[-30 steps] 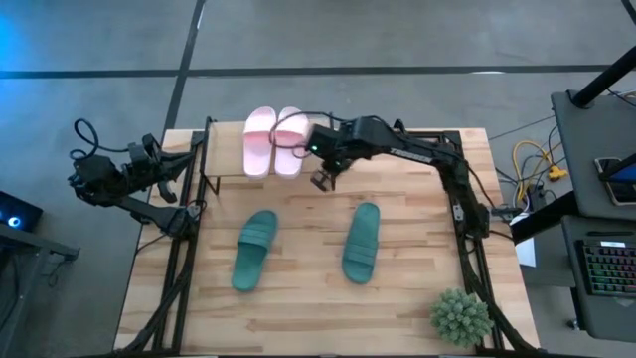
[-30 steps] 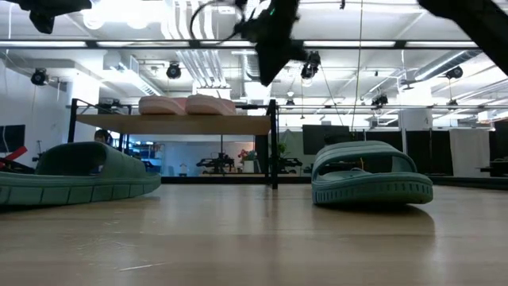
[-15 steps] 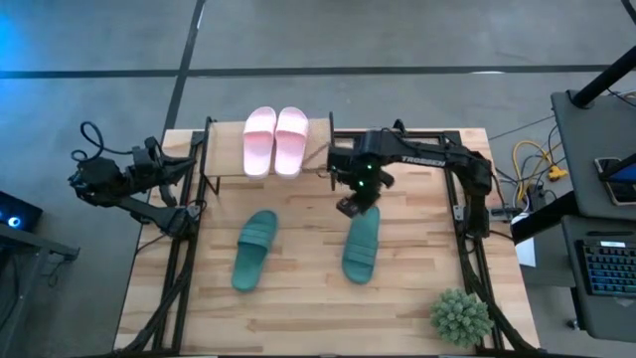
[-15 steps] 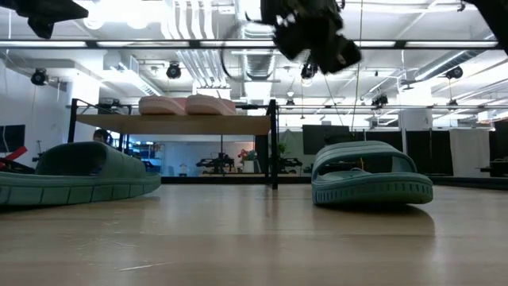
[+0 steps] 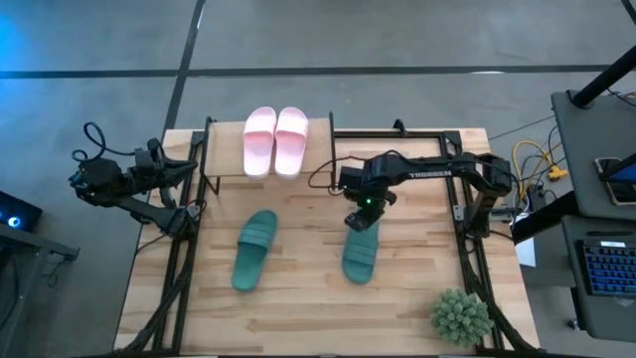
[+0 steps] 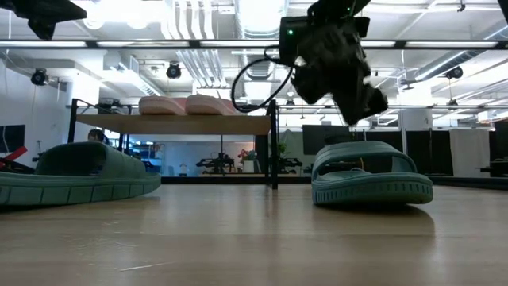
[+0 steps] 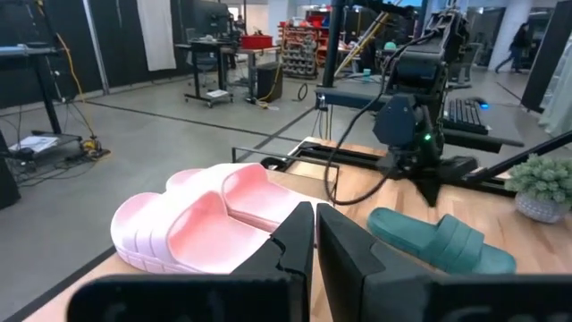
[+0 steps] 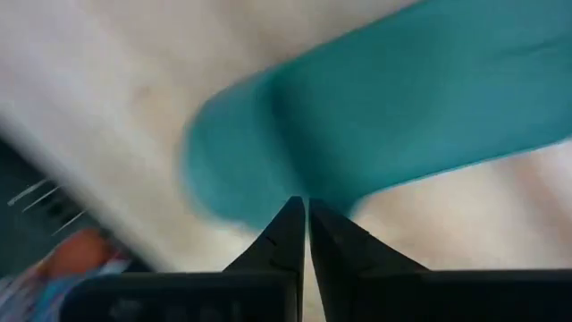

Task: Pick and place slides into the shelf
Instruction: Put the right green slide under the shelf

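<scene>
Two pale pink slides (image 5: 275,140) lie side by side on the shelf's plank top (image 5: 318,149) at the far side; they also show in the low view (image 6: 186,104). Two teal slides lie soles down on the table, the left teal slide (image 5: 255,249) and the right teal slide (image 5: 362,245). My right gripper (image 5: 359,220) is shut and hangs just above the right teal slide's far end (image 8: 357,134); the low view shows my right gripper (image 6: 367,102) clear of the slide (image 6: 370,171). My left gripper (image 7: 314,217) is shut and empty at the table's left edge (image 5: 189,164).
A spiky green potted plant (image 5: 461,316) stands at the near right corner. Black frame rails (image 5: 189,259) run along the table's left and right sides. Bare tabletop (image 5: 308,298) lies between and in front of the teal slides.
My right gripper has gone from beside the pink slides at the shelf toward the table's near edge and a little right, and down, to just above the right teal slide's far end. The slides have stayed where they were.
</scene>
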{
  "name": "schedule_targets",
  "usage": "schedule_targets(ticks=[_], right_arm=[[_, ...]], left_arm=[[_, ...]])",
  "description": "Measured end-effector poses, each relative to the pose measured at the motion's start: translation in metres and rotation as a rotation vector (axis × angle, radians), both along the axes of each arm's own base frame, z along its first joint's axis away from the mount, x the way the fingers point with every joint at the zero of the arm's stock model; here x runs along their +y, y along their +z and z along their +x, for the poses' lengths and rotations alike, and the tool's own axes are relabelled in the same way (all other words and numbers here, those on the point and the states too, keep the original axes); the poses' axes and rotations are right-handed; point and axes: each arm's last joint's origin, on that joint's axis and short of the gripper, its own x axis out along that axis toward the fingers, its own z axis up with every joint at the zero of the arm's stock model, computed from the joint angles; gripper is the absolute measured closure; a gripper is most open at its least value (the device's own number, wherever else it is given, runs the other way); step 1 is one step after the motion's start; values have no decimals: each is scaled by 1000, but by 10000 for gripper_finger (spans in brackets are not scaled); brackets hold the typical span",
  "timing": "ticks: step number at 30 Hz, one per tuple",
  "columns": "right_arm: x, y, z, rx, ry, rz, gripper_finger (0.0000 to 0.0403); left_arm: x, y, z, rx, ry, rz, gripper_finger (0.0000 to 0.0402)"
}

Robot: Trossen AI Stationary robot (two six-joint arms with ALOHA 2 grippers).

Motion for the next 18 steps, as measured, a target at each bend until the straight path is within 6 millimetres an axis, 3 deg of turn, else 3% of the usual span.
schedule_targets(ticks=[10, 18], right_arm=[[-3, 1, 7, -130, 110, -46, 384], [7, -6, 1, -139, 213, -34, 282]], left_arm=[[1, 1, -1, -16, 20, -21, 398], [2, 2, -1, -38, 72, -44, 398]])
